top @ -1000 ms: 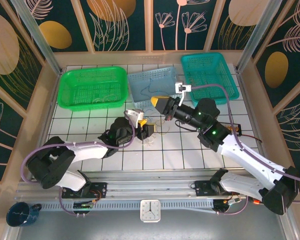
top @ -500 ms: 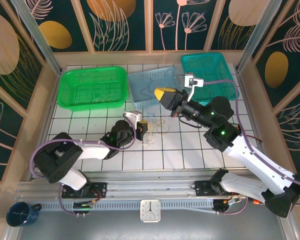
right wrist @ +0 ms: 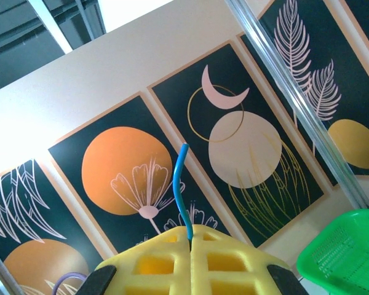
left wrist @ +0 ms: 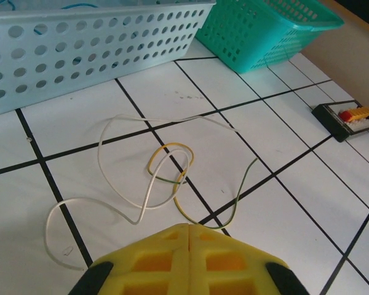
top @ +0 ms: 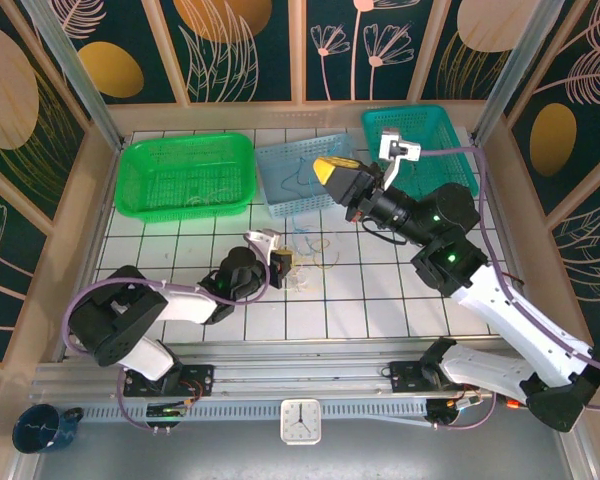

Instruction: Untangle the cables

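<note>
at bottom centre, the right gripper (right wrist: 190, 236) pinches a blue cable (right wrist: 179, 184). the left gripper (left wrist: 189, 232) has its pads pressed together; a white cable (left wrist: 99, 147) lies mid-frame.

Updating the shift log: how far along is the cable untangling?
Looks done: blue strands lie in the light blue basket. In hand: the right gripper is shut on a blue cable, held up in the air. Left to do: the white cable and the yellow-green cable lie crossed in loops on the table, in front of the shut left gripper.
</note>
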`<state>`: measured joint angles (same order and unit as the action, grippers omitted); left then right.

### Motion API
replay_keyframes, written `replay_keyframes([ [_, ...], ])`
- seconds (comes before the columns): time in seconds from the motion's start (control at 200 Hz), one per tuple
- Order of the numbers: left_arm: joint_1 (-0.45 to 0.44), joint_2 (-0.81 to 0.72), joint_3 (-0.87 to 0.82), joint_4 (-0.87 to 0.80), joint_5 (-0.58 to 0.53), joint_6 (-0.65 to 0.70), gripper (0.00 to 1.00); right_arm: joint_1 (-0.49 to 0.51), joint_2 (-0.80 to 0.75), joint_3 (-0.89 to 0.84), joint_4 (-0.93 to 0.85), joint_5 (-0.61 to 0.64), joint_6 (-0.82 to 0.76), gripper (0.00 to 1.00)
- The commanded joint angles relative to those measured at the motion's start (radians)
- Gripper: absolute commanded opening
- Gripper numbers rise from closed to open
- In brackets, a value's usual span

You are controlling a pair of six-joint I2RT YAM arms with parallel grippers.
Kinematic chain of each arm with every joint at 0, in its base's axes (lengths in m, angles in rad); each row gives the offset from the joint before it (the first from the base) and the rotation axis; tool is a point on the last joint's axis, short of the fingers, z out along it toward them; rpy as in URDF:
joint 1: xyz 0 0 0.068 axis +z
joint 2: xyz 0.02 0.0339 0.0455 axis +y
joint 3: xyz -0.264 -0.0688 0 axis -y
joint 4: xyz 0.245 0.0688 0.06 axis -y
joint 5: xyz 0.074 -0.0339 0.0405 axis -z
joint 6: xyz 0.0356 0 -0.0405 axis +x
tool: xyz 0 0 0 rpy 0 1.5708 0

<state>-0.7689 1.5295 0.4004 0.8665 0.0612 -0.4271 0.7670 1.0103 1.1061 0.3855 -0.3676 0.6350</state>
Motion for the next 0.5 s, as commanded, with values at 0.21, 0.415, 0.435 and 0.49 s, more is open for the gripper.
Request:
replay_keyframes([
  [0.21, -0.001, -0.146, -0.078, -0.05, 0.0, 0.038, 0.49, -0.017, 0.004, -0.003, 0.038, 0.004, -0.02, 0.0],
  [0.415, 0.0, -0.226, -0.074, -0.114, 0.003, 0.086, 0.63, -0.025, 0.018, -0.009, 0.026, -0.003, -0.031, 0.0],
  [0.435, -0.001, -0.232, -0.068, -0.12, 0.005, 0.092, 0.63, -0.025, 0.019, -0.009, 0.025, -0.007, -0.031, 0.0],
  [0.49, -0.001, -0.242, -0.049, -0.138, 0.017, 0.108, 0.65, -0.026, 0.025, -0.009, 0.022, -0.015, -0.03, 0.0],
])
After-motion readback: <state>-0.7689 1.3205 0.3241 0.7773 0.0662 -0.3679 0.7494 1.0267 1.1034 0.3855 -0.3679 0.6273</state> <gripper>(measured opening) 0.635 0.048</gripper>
